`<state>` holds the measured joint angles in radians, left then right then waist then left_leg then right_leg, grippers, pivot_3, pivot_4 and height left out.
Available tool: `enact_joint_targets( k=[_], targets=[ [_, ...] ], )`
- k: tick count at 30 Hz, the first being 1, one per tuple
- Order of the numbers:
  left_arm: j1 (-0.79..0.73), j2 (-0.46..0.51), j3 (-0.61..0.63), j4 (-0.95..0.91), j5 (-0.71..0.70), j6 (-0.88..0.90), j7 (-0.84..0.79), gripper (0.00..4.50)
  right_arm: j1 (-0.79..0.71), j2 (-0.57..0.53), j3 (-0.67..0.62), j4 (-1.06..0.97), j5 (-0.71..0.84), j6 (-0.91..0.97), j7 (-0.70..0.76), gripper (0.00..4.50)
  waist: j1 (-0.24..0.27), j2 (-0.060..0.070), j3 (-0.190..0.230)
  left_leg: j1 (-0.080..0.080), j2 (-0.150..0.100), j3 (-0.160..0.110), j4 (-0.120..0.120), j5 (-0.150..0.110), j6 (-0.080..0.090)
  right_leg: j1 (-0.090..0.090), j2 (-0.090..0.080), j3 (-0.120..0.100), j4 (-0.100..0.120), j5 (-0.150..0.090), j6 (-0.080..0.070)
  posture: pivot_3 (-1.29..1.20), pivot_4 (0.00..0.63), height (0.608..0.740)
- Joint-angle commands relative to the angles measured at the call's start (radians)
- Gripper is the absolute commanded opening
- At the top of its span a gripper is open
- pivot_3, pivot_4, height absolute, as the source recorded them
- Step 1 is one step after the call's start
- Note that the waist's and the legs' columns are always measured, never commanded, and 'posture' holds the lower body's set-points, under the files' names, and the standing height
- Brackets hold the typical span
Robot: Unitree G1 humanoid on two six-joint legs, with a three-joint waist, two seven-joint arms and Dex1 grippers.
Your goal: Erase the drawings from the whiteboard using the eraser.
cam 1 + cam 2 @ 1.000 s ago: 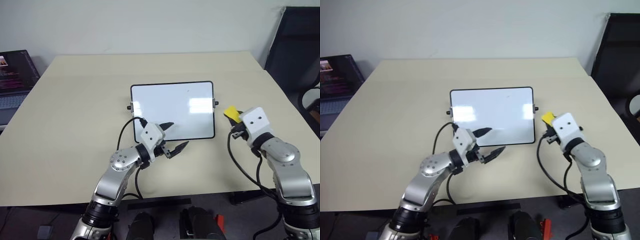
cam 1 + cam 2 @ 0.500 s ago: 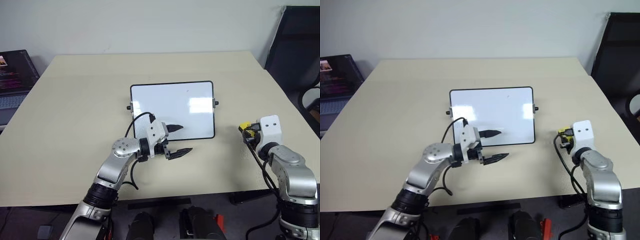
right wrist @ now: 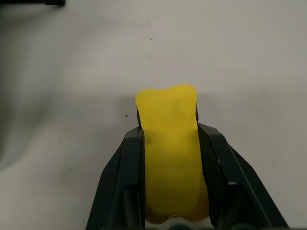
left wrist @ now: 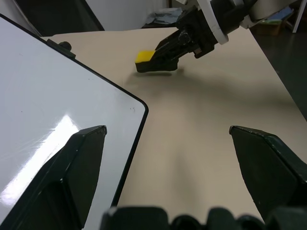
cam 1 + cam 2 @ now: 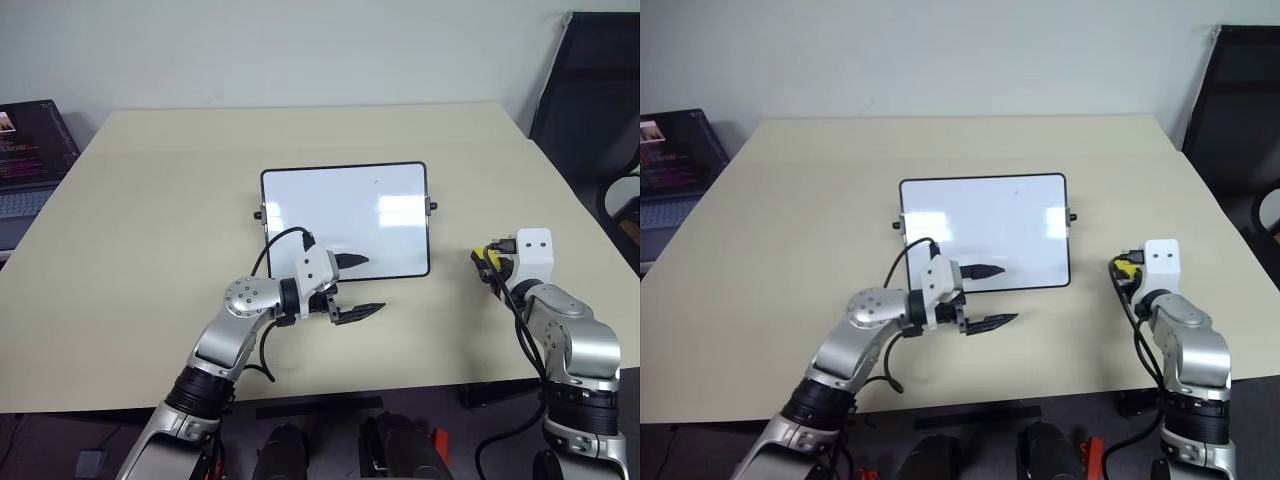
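We note a glossy white whiteboard with a thin black frame on a plain beige table. The eraser is bright yellow between black fingers. The gripper housings read white.

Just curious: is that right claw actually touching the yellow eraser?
Touching. In the right wrist view, both black fingers press against the eraser, pinching its sides in; the right claw is shut on it.

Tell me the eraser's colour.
Yellow eraser; clearest in the right wrist view.
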<state>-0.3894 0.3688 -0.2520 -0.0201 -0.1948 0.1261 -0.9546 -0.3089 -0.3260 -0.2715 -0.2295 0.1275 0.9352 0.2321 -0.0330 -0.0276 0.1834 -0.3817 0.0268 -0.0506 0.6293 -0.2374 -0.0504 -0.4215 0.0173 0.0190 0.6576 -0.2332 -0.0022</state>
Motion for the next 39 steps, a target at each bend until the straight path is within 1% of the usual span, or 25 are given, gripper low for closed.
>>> enact_joint_targets(
  k=[1,16,18,19,21,26,27,34,36,39],
  targets=[
    [0.006,0.010,0.005,-0.031,0.003,-0.014,0.005,4.50,-0.024,0.000,0.005,-0.010,0.013,-0.017,-0.014,1.17,0.000,0.000,0.000,0.000,0.000,0.000,0.000,0.000,0.000,0.000,0.000,0.000,0.000,0.000,0.000,0.00,0.150,0.740],
    [0.007,0.015,0.004,-0.036,0.012,-0.009,0.009,4.50,-0.018,0.016,-0.002,0.004,0.032,-0.020,-0.054,1.17,0.000,0.000,0.000,0.000,0.000,0.000,0.000,0.000,0.000,0.000,0.000,0.000,0.000,0.000,0.000,0.00,0.150,0.740],
    [0.005,0.015,0.002,-0.034,0.016,-0.010,0.011,4.50,-0.020,0.024,-0.010,0.003,0.036,-0.013,-0.063,1.86,0.000,0.000,0.000,0.000,0.000,0.000,0.000,0.000,0.000,0.000,0.000,0.000,0.000,0.000,0.000,0.00,0.150,0.740],
    [0.004,0.014,0.003,-0.033,0.016,-0.009,0.012,4.50,-0.020,0.024,-0.010,0.002,0.037,-0.013,-0.064,2.01,0.000,0.000,0.000,0.000,0.000,0.000,0.000,0.000,0.000,0.000,0.000,0.000,0.000,0.000,0.000,0.00,0.150,0.740],
    [0.003,0.012,0.003,-0.033,0.016,-0.009,0.014,4.50,-0.018,0.024,-0.007,0.001,0.040,-0.014,-0.066,2.62,0.000,0.000,0.000,0.000,0.000,0.000,0.000,0.000,0.000,0.000,0.000,0.000,0.000,0.000,0.000,0.00,0.150,0.740],
    [0.006,0.015,0.004,-0.036,0.016,-0.007,0.012,4.50,-0.015,0.023,0.001,0.000,0.048,-0.018,-0.067,4.41,0.000,0.000,0.000,0.000,0.000,0.000,0.000,0.000,0.000,0.000,0.000,0.000,0.000,0.000,0.000,0.00,0.150,0.740],
    [0.007,0.015,0.003,-0.037,0.016,-0.006,0.012,4.50,-0.015,0.023,0.002,0.000,0.050,-0.018,-0.067,4.46,0.000,0.000,0.000,0.000,0.000,0.000,0.000,0.000,0.000,0.000,0.000,0.000,0.000,0.000,0.000,0.00,0.150,0.740],
    [0.015,0.021,0.008,-0.043,0.017,0.001,0.016,4.50,-0.007,0.016,0.001,-0.024,0.052,-0.009,-0.087,4.46,0.000,0.000,0.000,0.000,0.000,0.000,0.000,0.000,0.000,0.000,0.000,0.000,0.000,0.000,0.000,0.00,0.150,0.740],
    [0.027,0.031,0.025,-0.051,0.029,0.006,0.044,4.50,0.013,0.005,-0.011,-0.081,0.057,0.010,-0.090,4.46,0.000,0.000,0.000,0.000,0.000,0.000,0.000,0.000,0.000,0.000,0.000,0.000,0.000,0.000,0.000,0.00,0.150,0.740],
    [0.058,0.047,0.071,-0.062,0.068,0.010,0.137,4.50,0.067,-0.009,-0.010,-0.213,0.059,0.029,-0.091,4.46,0.000,0.000,0.000,0.000,0.000,0.000,0.000,0.000,0.000,0.000,0.000,0.000,0.000,0.000,0.000,0.00,0.150,0.740]
  ],
)
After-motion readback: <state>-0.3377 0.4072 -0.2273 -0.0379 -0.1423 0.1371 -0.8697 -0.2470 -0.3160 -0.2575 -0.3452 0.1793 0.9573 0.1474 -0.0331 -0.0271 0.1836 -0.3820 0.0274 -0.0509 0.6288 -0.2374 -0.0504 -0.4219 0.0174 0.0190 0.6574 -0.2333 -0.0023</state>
